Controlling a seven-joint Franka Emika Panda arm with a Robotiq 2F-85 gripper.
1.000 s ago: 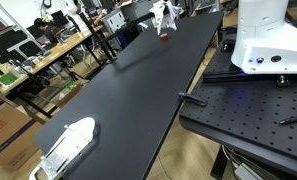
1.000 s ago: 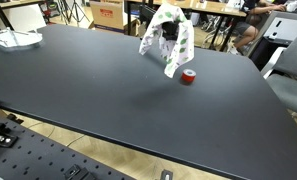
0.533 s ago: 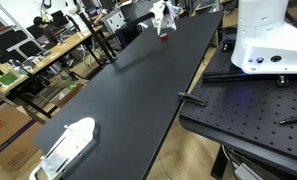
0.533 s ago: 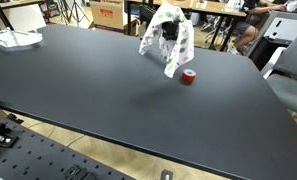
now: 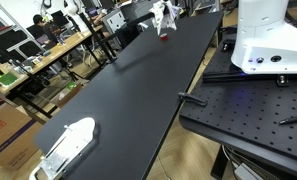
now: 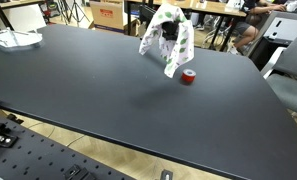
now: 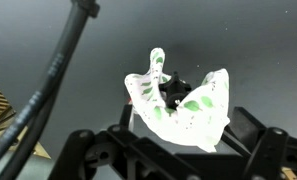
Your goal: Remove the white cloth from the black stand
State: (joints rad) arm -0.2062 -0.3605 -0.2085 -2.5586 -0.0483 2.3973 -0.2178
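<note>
The white cloth (image 6: 165, 38) with green leaf prints hangs draped over the black stand (image 6: 170, 30) at the far end of the black table (image 6: 88, 90). It also shows small in an exterior view (image 5: 165, 16). In the wrist view the cloth (image 7: 193, 115) covers the stand, whose dark top (image 7: 174, 91) shows through a gap. My gripper (image 7: 178, 160) is open, with its two dark fingers spread at the bottom of the wrist view on either side of the cloth's lower edge. I cannot tell if they touch it. The gripper does not show in the exterior views.
A small red object (image 6: 188, 77) lies on the table beside the stand. A white object (image 6: 13, 40) lies at the opposite end of the table (image 5: 68, 145). A black cable (image 7: 48, 90) crosses the wrist view. The white robot base (image 5: 263, 35) stands beside the table.
</note>
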